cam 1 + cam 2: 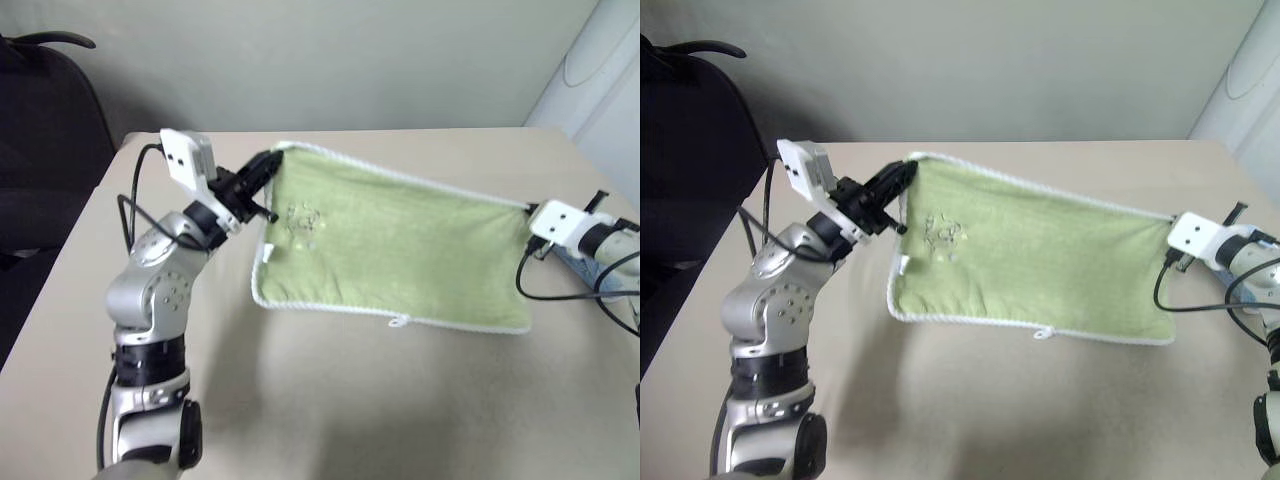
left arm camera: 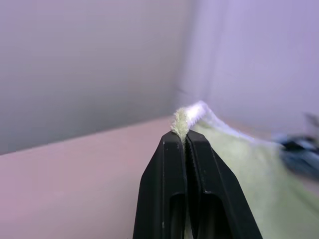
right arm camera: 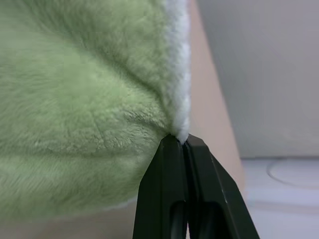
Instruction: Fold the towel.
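The beige table [image 1: 330, 400] is smooth, matte and bare nearest the camera. Above it the towel [image 1: 400, 250] hangs stretched between the two arms, light green terry with a white corded edge, its lower hem sagging close to the tabletop. It looks light, limp and not slippery, so corners seem the best hold. The left gripper [image 1: 262, 168] pinches one upper corner, jaws closed on the edging; the right gripper [image 1: 1170, 222] clamps the other the same way.
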